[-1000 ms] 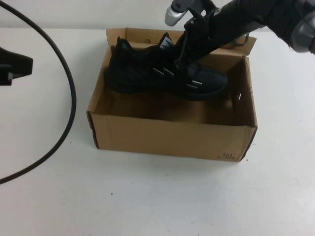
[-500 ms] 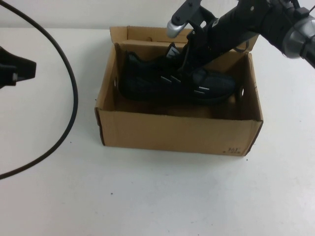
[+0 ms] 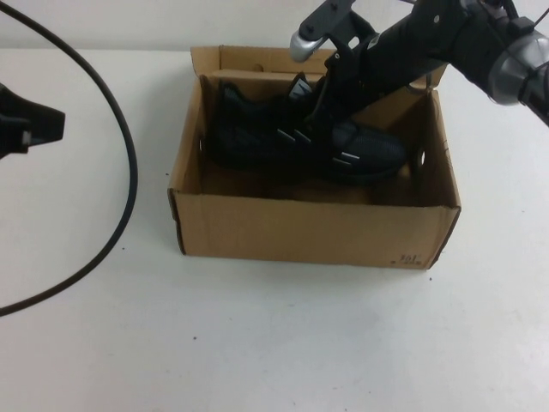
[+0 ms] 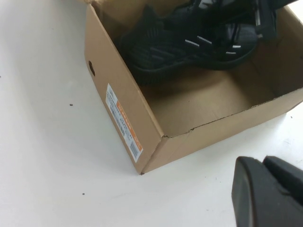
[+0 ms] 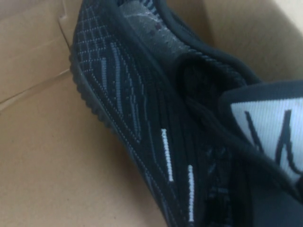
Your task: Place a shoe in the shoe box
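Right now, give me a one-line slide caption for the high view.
Right gripper shut on the shoe inside the shoe box; left gripper parked shut at the table's left edge.

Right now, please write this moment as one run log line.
right gripper: shut on shoe, inside shoe box | left gripper: shut, parked at table's left

R arm [image 3: 446,39] comes in from upper right, angled down to the left, wrist low. R gripper [image 3: 330,107] at its tip, fingers closed tight. L gripper [image 3: 30,127] parked at far left edge, well apart from R arm, fingers also closed, pointing right.
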Tool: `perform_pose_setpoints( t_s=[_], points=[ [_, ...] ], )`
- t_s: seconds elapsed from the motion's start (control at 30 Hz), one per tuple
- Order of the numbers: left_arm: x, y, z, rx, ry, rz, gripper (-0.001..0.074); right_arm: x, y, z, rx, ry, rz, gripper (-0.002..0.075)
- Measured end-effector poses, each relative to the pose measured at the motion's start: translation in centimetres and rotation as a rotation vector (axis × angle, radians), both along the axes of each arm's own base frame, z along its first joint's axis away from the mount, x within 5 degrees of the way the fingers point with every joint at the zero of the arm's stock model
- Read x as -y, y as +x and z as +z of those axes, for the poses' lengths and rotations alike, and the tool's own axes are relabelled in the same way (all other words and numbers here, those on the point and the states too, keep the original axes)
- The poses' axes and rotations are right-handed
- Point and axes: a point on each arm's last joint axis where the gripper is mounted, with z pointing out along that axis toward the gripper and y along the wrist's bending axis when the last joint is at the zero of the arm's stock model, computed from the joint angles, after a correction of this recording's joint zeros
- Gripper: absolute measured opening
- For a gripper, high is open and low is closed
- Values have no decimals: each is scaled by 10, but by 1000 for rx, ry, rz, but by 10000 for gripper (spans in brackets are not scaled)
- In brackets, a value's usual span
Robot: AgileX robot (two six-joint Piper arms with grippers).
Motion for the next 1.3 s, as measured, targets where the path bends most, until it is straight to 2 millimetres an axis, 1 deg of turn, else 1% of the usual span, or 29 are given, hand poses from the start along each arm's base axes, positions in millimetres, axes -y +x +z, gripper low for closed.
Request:
perform_pose_setpoints(
  t_s=[0.07,0.17,0.33,0.4,0.57,0.63,0.7,0.8,0.87,0.93,1.03,1.13,1.3],
  points=[
    [0,0,0,-1,0,-1,3,0,0,-1,-3,0,-1,22],
    [0,0,0,-3,0,-3,3,0,1,-1,1,4,-4,79],
    [0,-1,0,-7,0,-6,3,-1,2,2,18,24,-14,232],
    [0,-1,0,-7,0,-6,3,-1,2,5,27,28,-17,269],
    [1,-1,-1,-10,4,-13,3,1,-2,19,38,54,-40,291],
    [1,-4,0,-9,7,-22,3,2,-6,30,53,65,-44,267],
    [1,-9,3,5,16,-38,3,4,-10,41,72,75,-44,224],
    [3,-27,13,49,32,-69,3,8,-21,66,105,93,-40,133],
    [4,-41,21,89,39,-78,3,11,-33,86,133,104,-30,65],
    [4,-58,30,142,46,-84,3,16,-46,107,154,111,-16,19],
    [6,-85,41,212,54,-93,3,22,-67,132,158,120,9,-6],
    [7,-114,50,276,62,-110,3,27,-85,151,127,142,2,-12],
    [13,-159,61,392,25,-142,3,37,-114,174,48,163,-27,-15]
  ],
)
